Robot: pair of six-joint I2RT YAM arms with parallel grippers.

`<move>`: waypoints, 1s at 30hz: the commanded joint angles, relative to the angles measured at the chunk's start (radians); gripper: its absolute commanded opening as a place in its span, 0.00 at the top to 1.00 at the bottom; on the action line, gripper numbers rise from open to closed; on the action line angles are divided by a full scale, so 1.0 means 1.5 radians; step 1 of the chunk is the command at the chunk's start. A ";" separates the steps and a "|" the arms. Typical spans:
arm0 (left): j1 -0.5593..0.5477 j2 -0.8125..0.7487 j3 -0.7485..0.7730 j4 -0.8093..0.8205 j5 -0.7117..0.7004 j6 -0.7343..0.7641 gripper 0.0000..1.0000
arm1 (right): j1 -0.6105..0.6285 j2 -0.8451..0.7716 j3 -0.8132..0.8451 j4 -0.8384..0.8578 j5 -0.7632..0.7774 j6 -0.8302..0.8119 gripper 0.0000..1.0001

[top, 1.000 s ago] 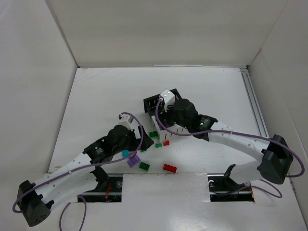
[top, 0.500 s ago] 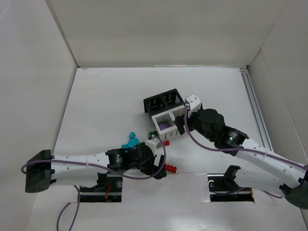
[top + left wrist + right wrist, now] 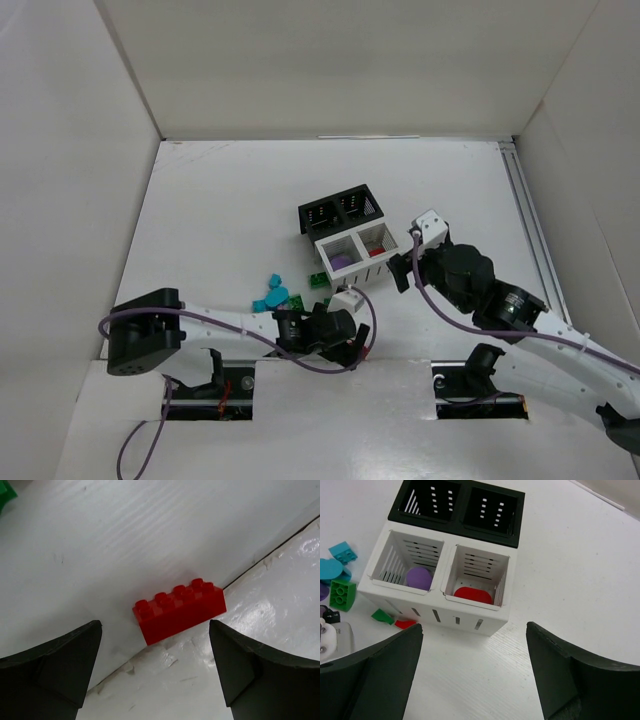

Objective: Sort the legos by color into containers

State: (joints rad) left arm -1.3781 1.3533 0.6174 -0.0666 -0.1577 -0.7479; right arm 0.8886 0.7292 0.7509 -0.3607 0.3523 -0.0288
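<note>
White worktop, white walls around. The left fingers stand spread on either side of a red brick at frame centre, not touching it. The right fingers gape empty below the white bin, which has a purple piece in its left cell and a red piece in its right. The black bin touches it above. A teal brick and a green brick lie at far left.

A white bin and a black bin stand side by side, touching, mid-table. The white one's cells hold a purple brick and a red piece. Teal bricks and a green brick lie loose off its near-left end, and a long red brick lies on its side by the near edge.
</note>
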 commanded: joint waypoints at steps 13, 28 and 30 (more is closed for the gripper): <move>-0.043 0.109 0.077 0.008 -0.098 0.090 0.29 | -0.004 -0.051 -0.014 -0.024 0.047 0.027 0.11; -0.070 0.118 0.143 -0.030 -0.116 0.091 0.68 | -0.004 -0.096 -0.038 -0.044 0.062 0.052 0.11; -0.070 0.102 0.165 -0.045 -0.144 0.070 0.68 | -0.004 -0.104 -0.038 -0.059 0.074 0.067 0.11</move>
State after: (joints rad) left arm -1.4734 1.5715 0.7971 -0.0853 -0.3191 -0.5991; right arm 0.8883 0.5922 0.7017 -0.4339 0.4263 0.0372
